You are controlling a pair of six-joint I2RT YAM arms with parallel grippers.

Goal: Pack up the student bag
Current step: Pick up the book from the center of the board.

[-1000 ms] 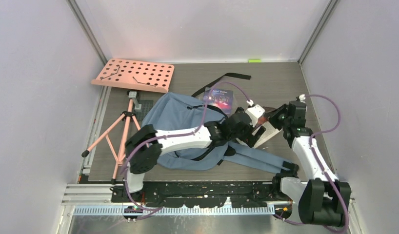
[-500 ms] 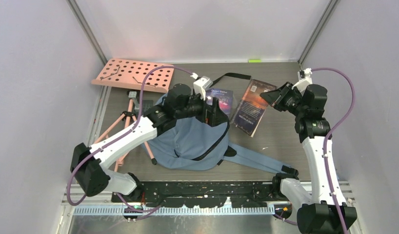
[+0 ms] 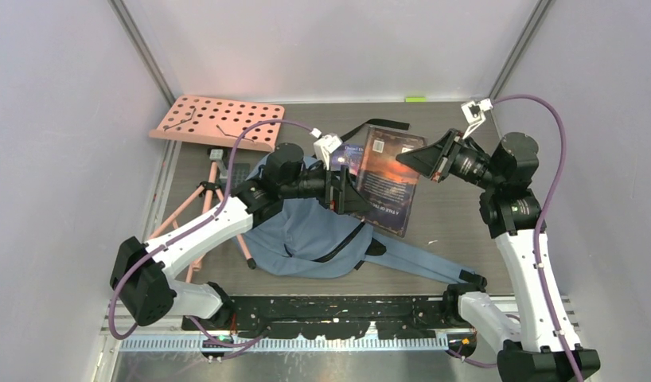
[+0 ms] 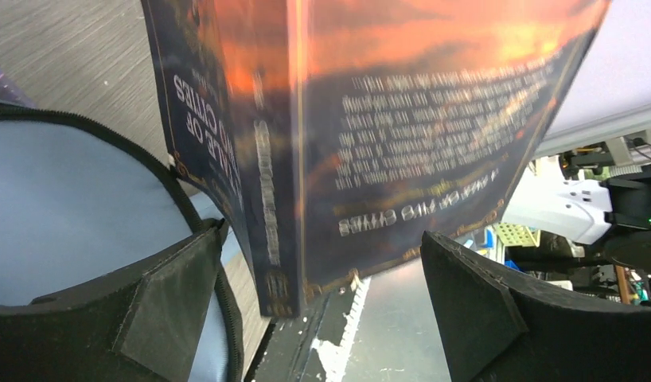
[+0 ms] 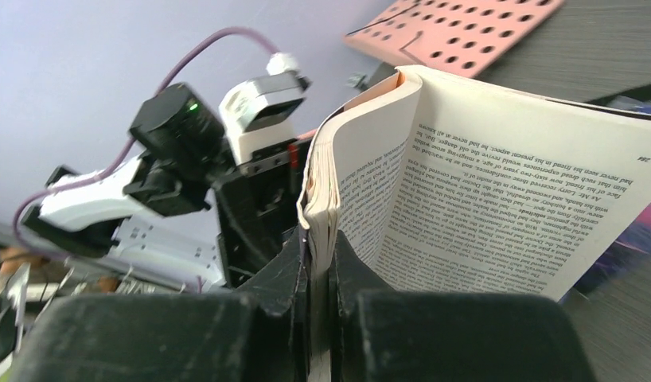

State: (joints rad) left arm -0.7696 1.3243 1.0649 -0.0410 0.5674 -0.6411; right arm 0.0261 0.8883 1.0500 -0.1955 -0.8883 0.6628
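Blue-grey fabric lies nearest: the student bag [image 3: 306, 231] rests flat on the table [image 3: 465, 223] just beyond the arm bases, its zipper mouth gaping. Over that mouth the left gripper [image 3: 346, 191] hangs with jaws spread wide. A paperback [image 3: 386, 179] (dark cover, orange sky) is tilted in the air beside it. The right gripper [image 3: 424, 155] pinches the paperback's far edge by a wad of pages. Farther back lie a purple book [image 3: 356, 155] and a pink perforated stand [image 3: 219, 122].

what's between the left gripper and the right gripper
A dark paperback book. The right gripper pinches its pages at one edge, and its far end sits at the wide-open left gripper. The top view shows this best.
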